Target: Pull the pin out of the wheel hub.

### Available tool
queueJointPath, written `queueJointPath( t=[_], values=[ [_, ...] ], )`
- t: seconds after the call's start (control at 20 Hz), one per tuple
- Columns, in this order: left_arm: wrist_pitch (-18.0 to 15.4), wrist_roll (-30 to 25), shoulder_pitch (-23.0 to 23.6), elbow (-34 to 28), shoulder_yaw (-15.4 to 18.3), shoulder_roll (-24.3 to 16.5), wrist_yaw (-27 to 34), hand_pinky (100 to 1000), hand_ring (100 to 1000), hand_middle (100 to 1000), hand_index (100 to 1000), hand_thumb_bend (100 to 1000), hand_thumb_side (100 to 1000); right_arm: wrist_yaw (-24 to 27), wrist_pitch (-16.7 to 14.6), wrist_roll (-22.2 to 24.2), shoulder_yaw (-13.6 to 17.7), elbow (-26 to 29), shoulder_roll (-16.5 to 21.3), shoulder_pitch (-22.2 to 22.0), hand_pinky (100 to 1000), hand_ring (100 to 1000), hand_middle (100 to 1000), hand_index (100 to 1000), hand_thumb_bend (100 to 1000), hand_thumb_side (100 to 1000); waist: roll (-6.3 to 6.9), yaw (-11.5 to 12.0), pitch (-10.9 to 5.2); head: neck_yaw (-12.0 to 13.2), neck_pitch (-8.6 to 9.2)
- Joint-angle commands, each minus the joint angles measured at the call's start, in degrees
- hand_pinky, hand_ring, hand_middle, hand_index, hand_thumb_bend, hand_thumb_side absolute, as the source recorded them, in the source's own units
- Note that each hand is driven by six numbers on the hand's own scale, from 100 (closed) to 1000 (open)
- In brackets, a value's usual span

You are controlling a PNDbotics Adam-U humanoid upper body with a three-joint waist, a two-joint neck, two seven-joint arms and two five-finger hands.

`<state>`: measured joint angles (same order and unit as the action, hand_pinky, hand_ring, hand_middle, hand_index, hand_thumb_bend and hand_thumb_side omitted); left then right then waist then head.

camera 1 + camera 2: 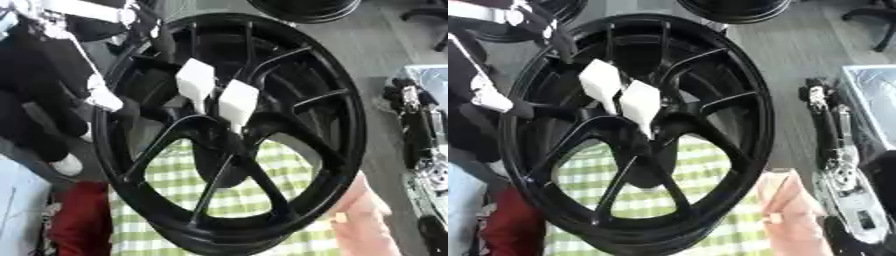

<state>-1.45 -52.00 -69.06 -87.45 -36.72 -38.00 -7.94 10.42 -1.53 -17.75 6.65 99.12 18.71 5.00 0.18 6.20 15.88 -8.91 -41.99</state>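
Seemingly idle, the robot's right hand [815, 95] lies beside the table's right edge, well apart from the work; I cannot tell its state, nor that of the left hand [525, 108] at a spoke. The black spoked alloy wheel hub [337, 107] lies flat on the green-checked table [241, 197]. Two white wedge-shaped pins [237, 101] sit at its centre.

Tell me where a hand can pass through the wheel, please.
Free: the lower gaps between spokes of the black wheel, where the green checked cloth shows. Crowded: the hub, where two white pieces sit.
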Motion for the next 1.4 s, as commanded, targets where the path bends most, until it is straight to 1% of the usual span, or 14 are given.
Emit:
queueJointPath(
  t=[0.05, 0.2, 0.6, 0.8, 0.95, 1.4],
  values=[
    [-0.54, 0.03, -2.00, 2.55, 0.24, 0.70, 1.00, 816, 876, 838, 821, 465, 321, 0.32, -0.06, 0.35, 0.10, 0.49, 0.49, 0.37, 952, 817, 688, 780, 100, 741, -0.06, -0.22, -1.02, 0.34, -0.01],
    [-0.57, 0.03, -2.42, 4.70, 0.18, 1.61, 1.26, 812, 875, 837, 822, 458, 347, 0.33, -0.06, 0.41, 0.10, 0.35, 0.39, 0.47, 953, 817, 688, 780, 100, 742, -0.06, -0.34, -0.92, 0.41, -0.12],
    [-0.29, 0.03, -3.98, 6.59, 0.87, 3.96, 0.94, 803, 870, 844, 849, 425, 337, 0.30, -0.09, 0.72, -0.14, 0.01, 0.08, 0.66, 954, 817, 689, 780, 100, 744, 0.01, -0.66, -0.76, 0.33, -0.09],
    [-0.39, 0.03, -4.63, 7.73, 1.26, 4.82, 0.27, 805, 870, 849, 860, 436, 337, 0.38, -0.11, 0.77, -0.16, 0.11, 0.15, 0.71, 954, 817, 689, 780, 100, 744, -0.02, -0.86, -0.76, 0.30, -0.02],
    [-0.57, 0.03, -5.00, 8.34, 1.43, 5.45, 0.24, 805, 872, 852, 861, 432, 353, 0.38, -0.04, 0.89, -0.28, -0.01, 0.02, 0.78, 954, 817, 689, 780, 100, 747, -0.08, -0.90, -0.64, 0.27, 0.06],
    [0.10, 0.03, -5.23, 9.41, 0.64, 6.62, 1.41, 798, 870, 849, 852, 397, 394, 0.46, -0.03, 0.70, -0.28, -0.14, -0.33, 1.15, 955, 817, 689, 780, 100, 749, -0.16, -1.32, -0.15, 0.44, 0.47]
  ],
)
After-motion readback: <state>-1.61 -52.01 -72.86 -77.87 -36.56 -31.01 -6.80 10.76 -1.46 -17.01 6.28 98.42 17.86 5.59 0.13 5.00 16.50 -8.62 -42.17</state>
